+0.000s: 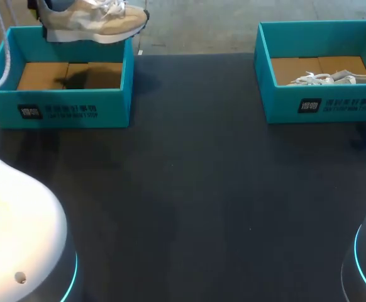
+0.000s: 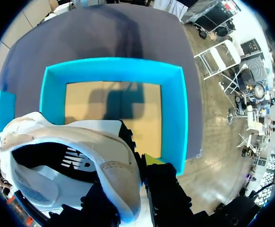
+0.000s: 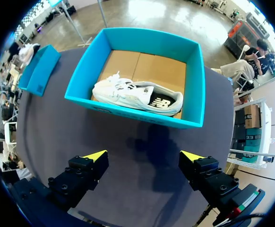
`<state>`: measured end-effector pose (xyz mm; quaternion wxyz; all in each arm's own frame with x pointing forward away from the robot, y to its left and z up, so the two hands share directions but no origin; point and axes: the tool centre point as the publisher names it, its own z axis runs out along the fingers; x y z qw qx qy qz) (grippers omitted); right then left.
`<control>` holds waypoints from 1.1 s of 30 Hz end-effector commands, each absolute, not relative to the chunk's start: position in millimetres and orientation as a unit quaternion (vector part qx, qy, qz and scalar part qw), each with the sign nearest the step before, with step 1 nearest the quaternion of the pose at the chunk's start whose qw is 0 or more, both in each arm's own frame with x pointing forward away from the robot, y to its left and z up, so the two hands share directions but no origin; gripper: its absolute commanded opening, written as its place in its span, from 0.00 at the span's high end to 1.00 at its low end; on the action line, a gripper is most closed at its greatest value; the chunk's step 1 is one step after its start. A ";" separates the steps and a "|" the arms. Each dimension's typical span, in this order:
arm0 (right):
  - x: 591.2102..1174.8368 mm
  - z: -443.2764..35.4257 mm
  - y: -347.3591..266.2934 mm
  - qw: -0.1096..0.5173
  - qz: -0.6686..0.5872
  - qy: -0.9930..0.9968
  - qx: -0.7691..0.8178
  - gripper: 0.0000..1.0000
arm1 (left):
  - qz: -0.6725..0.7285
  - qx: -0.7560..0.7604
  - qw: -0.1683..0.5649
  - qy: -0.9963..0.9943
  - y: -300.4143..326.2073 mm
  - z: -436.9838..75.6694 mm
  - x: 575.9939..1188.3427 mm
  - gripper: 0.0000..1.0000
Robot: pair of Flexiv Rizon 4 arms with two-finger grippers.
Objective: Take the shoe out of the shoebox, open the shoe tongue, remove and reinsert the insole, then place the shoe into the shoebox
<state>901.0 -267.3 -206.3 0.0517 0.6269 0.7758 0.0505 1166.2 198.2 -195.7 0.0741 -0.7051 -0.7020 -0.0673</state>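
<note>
**One sneaker aloft, one boxed**

On the left, my left pincer (image 2: 133, 189) is clamped on the heel collar of the beige sneaker (image 1: 92, 22), one finger inside the shoe and one outside. The sneaker hangs in the air over the back edge of the left shoebox (image 1: 63, 104), clear of its bare cardboard floor, toe pointing right. The dark tabletop (image 1: 189, 189) stretches between the two teal boxes, which stand well apart. On the right, the white sneaker (image 3: 137, 97) sits upright inside the right shoebox (image 3: 194, 85), laces loose. My right pincer (image 3: 143, 157) hovers over the tabletop just in front of that box, spread wide, holding nothing.
</note>
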 end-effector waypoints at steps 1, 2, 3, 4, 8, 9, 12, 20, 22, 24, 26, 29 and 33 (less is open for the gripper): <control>901.2 -206.4 -267.6 0.051 0.051 0.776 0.627 0.00 | -0.091 -0.704 0.064 -0.701 191.2 -179.2 1134.5 1.00; 901.2 -206.4 -267.6 0.051 0.051 0.776 0.627 0.00 | -0.092 -0.703 0.067 -0.702 189.4 -177.5 1131.0 1.00; 901.2 -206.4 -267.6 0.051 0.051 0.776 0.627 0.00 | -0.097 -0.700 0.069 -0.704 187.6 -175.8 1127.3 1.00; 901.2 -206.4 -267.6 0.051 0.051 0.776 0.627 0.00 | -0.097 -0.701 0.069 -0.703 186.0 -174.1 1123.6 1.00; 901.2 -206.4 -267.6 0.051 0.051 0.776 0.627 0.00 | -0.096 -0.698 0.077 -0.706 180.8 -168.4 1110.1 1.00; 901.2 -206.4 -267.6 0.051 0.051 0.776 0.627 0.00 | -0.096 -0.697 0.079 -0.706 179.4 -167.2 1106.8 1.00; 901.2 -206.4 -267.6 0.051 0.051 0.776 0.627 0.00 | -0.094 -0.699 0.080 -0.704 172.2 -164.7 1092.5 1.00; 901.2 -206.4 -267.6 0.051 0.051 0.776 0.627 0.00 | -0.080 -0.709 0.076 -0.696 149.6 -163.5 1046.0 1.00; 901.2 -206.4 -267.6 0.051 0.051 0.776 0.627 0.00 | -0.082 -0.711 0.075 -0.694 146.3 -162.6 1035.6 1.00; 901.2 -206.4 -267.6 0.051 0.051 0.776 0.627 0.00 | -0.081 -0.711 0.074 -0.695 144.3 -161.5 1026.5 1.00; 901.2 -206.4 -267.6 0.051 0.051 0.776 0.627 0.00 | -0.081 -0.709 0.072 -0.697 142.9 -159.4 1016.9 1.00; 901.2 -206.4 -267.6 0.051 0.051 0.776 0.627 0.00 | -0.083 -0.705 0.070 -0.701 140.4 -156.1 1001.7 1.00; 901.2 -206.4 -267.6 0.051 0.051 0.776 0.627 0.00 | -0.082 -0.702 0.068 -0.705 130.0 -152.1 974.8 1.00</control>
